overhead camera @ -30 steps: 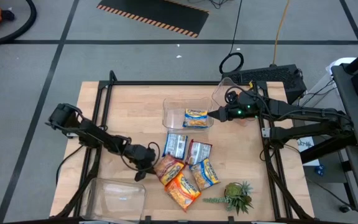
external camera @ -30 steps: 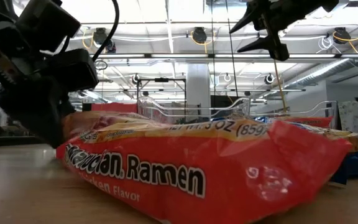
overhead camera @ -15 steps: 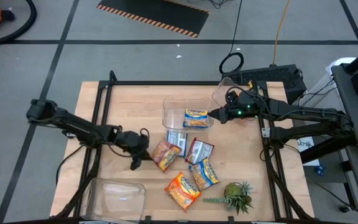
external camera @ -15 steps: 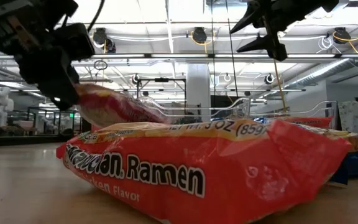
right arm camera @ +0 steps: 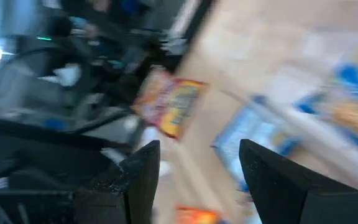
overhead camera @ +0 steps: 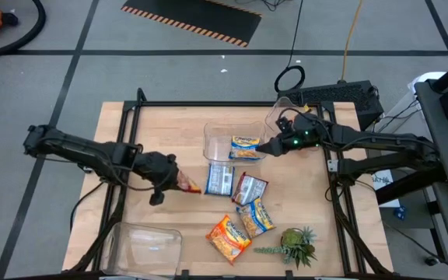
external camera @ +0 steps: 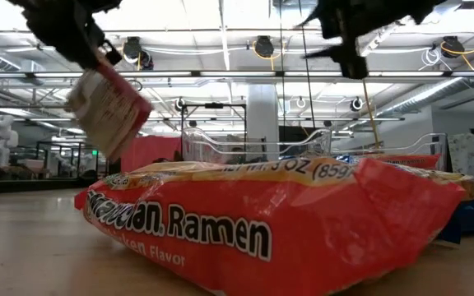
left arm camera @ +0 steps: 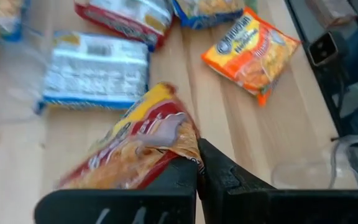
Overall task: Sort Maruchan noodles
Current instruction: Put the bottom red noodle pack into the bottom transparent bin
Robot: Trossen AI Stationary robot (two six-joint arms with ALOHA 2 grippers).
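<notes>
Left gripper (overhead camera: 171, 173) pinched tight on a red noodle pack (overhead camera: 187, 183) up off the table (overhead camera: 169, 124), right gripper (overhead camera: 264, 148) open, holding nothing, above a clear bin (overhead camera: 212, 142)

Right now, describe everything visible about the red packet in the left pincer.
The red packet is a flat, glossy plastic ramen wrapper, dark red with a yellow band along one end and pale printed lettering, slightly crumpled. The left pincer is shut on one corner, and nothing else touches it. In the low view it hangs tilted in the air, clear of the table. From above it sits left of the remaining packets, beside a blue-and-white one.
</notes>
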